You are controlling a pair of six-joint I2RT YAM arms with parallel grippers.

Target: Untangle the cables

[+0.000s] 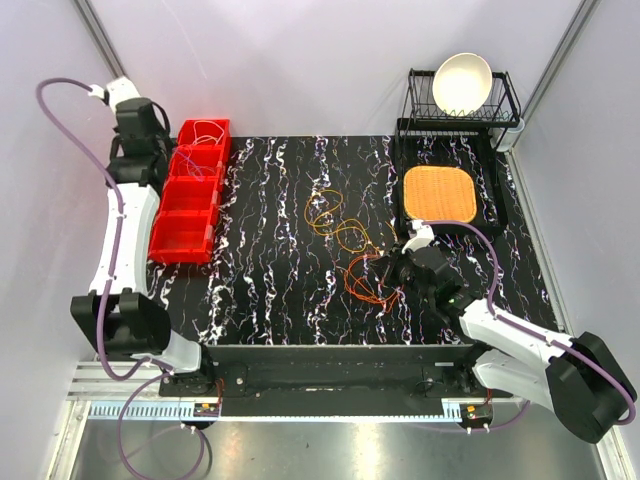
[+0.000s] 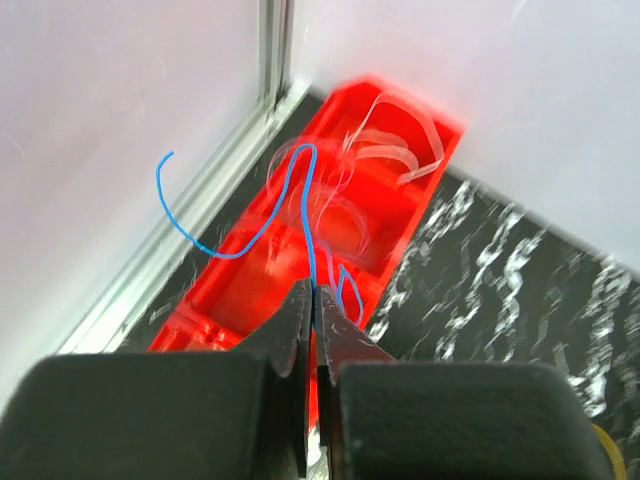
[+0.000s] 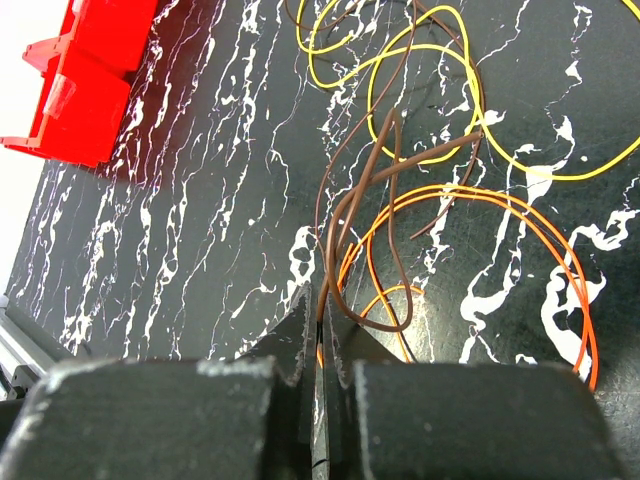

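Marbled desk [image 1: 270, 250]: left end effector [image 2: 312, 300] clamps blue cable [image 2: 305, 200], right end effector [image 3: 322, 310] clamps brown cable [image 3: 345, 210]; pulling may snag orange loops [image 3: 520, 200].

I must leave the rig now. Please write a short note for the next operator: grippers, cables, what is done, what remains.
The left gripper is shut on a blue cable, held above the red bins.
The right gripper is shut on a brown cable in the tangle.
On the table, orange and yellow loops lie crossed.
Done: pale cables lie in the far bin.
To do: probably bin the blue one, pull the brown one free, then separate the rest.
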